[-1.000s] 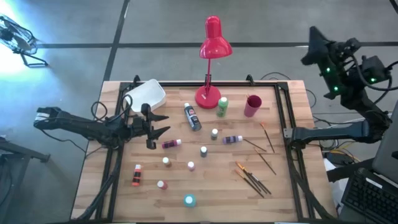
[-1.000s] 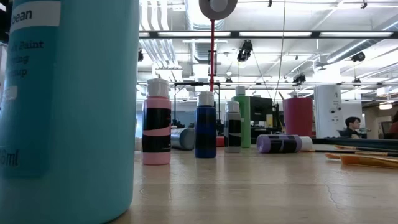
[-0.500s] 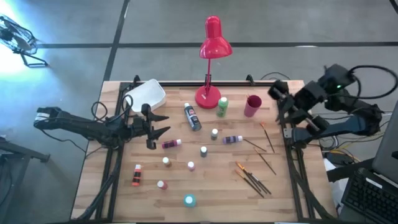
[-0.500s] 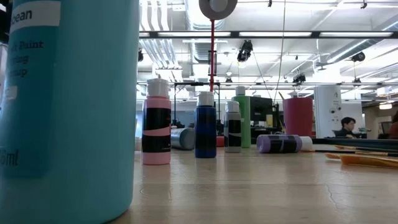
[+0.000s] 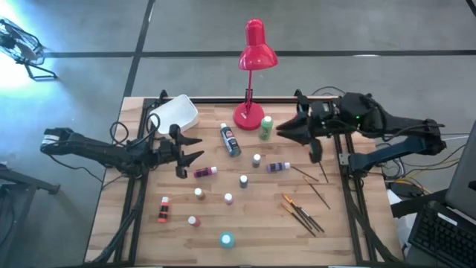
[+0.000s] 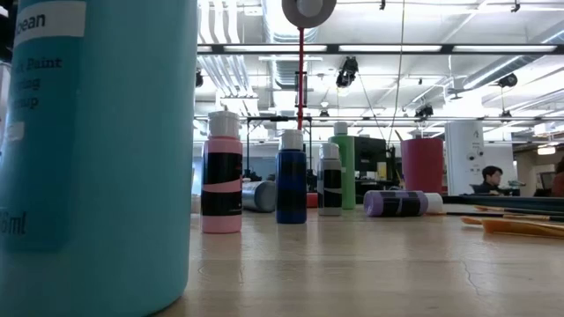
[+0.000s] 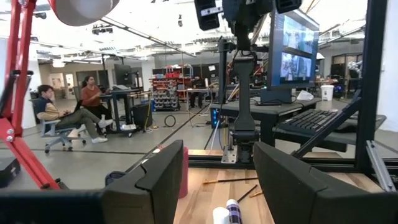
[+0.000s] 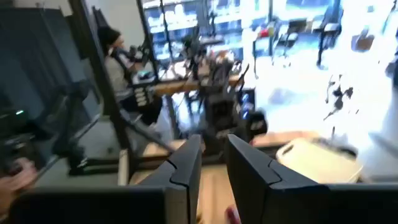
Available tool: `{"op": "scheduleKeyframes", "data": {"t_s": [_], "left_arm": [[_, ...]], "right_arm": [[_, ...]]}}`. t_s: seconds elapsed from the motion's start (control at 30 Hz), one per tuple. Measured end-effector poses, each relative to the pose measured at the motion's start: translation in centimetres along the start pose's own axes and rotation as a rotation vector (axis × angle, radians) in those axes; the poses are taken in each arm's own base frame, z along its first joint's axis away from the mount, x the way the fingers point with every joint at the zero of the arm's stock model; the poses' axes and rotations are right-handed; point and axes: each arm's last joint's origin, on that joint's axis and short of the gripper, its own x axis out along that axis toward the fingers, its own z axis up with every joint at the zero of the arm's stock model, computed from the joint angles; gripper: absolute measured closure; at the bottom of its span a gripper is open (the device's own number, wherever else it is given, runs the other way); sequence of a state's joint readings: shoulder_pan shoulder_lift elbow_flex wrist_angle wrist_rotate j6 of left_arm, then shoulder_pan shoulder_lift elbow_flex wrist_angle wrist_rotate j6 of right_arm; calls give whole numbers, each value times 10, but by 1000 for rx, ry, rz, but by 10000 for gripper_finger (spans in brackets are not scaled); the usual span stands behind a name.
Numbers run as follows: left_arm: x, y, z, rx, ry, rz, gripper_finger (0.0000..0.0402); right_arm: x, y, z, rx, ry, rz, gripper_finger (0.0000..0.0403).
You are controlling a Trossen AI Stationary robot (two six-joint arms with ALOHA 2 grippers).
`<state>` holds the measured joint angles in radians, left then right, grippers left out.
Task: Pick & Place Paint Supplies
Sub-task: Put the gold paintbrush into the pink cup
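Note:
Small paint bottles stand or lie across the middle of the table: a dark blue one on its side [image 5: 230, 140], a green one upright [image 5: 266, 126], a purple one on its side [image 5: 278, 167], a teal one [image 5: 226, 240] near the front edge. Several thin brushes [image 5: 301, 214] lie flat on the right. My left gripper [image 5: 190, 149] hovers open at the left, next to a magenta bottle [image 5: 204, 172]. My right gripper [image 5: 282, 132] hangs nearly shut above the far right part of the table, beside the green bottle, touching nothing. The low view shows neither gripper.
A white bin [image 5: 175, 114] sits at the far left corner. The red desk lamp [image 5: 253, 52] has its base [image 5: 248, 117] at the far middle. A pink cup [image 6: 423, 165] stands behind the purple bottle, hidden under my right arm in the high view. People sit in the room beyond.
My right arm has swung down from high beyond the table's right edge and moved toward the left, so that its gripper now hangs over the far right part of the table near the green bottle. No bottle or brush has moved.

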<state>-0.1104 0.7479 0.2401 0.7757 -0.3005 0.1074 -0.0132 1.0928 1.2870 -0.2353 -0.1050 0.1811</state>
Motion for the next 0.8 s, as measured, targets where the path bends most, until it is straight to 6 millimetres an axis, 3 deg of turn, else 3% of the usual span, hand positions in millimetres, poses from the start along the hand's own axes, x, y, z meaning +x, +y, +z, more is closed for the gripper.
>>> {"op": "scheduleKeyframes", "data": {"t_s": [0.13, 0.27, 0.37, 0.6, 0.8], "left_arm": [[0, 0, 0, 15, 3, 17, 200], [0, 0, -2, 21, 18, 17, 200], [0, 0, -3, 24, 29, 15, 200], [0, 0, -3, 25, 32, 19, 200], [0, 0, -3, 25, 32, 19, 200]], "right_arm": [[20, -3, -7, 80, 67, 1, 315], [34, 1, -42, 79, 401, 34, 309], [38, 11, -68, 154, 611, -52, 310], [23, 45, -97, 356, 858, -213, 299], [3, 82, -111, 505, 948, -312, 275]]}}
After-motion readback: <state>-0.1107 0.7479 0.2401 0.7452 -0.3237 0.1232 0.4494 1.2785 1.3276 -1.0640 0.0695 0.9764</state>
